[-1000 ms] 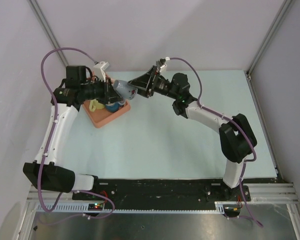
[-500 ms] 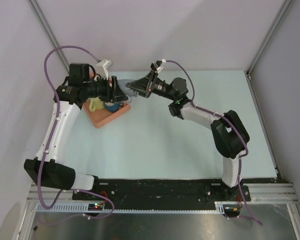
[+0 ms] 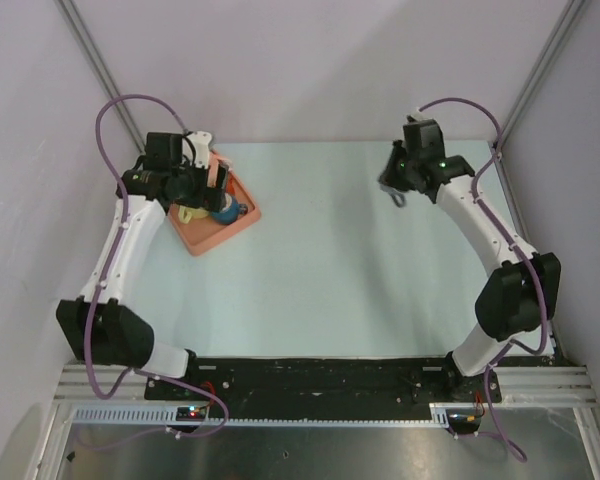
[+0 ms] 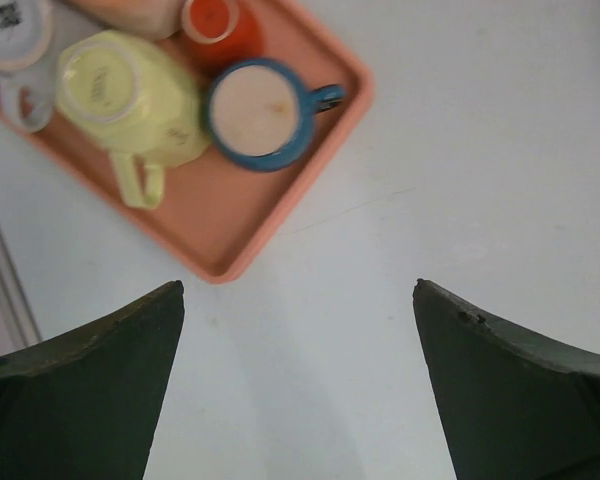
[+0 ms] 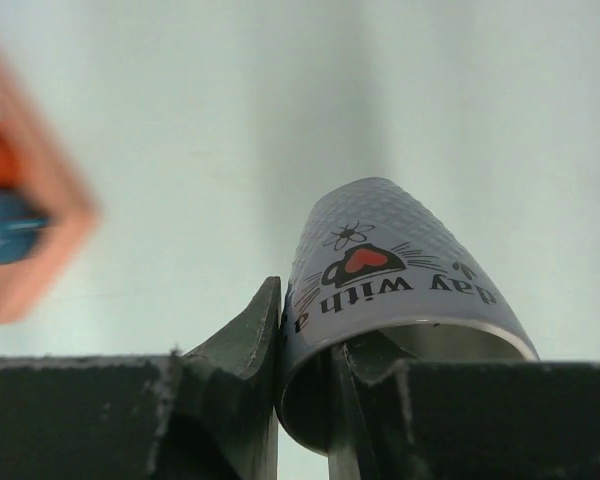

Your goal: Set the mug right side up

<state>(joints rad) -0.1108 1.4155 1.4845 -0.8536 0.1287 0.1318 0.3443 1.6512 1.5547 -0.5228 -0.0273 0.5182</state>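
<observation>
A: Mug (image 5: pixel 400 270) first: where do we find it?
B: We see it in the right gripper (image 5: pixel 310 335), pinched at the rim, one finger inside the mouth and one outside against the wall. It is over the far right part of the table (image 3: pixel 320 260), well apart from the tray (image 4: pixel 240 225).
A: How does it point?
B: Its base faces away from the fingers. It is held clear of the table.
A: And the left gripper (image 4: pixel 298 300)?
B: We see it spread wide above the table, just beside the tray. On the tray are a yellow mug (image 4: pixel 130 100) standing bottom up, a blue mug (image 4: pixel 255 112), an orange cup (image 4: pixel 212 20) and a white mug (image 4: pixel 15 40).
</observation>
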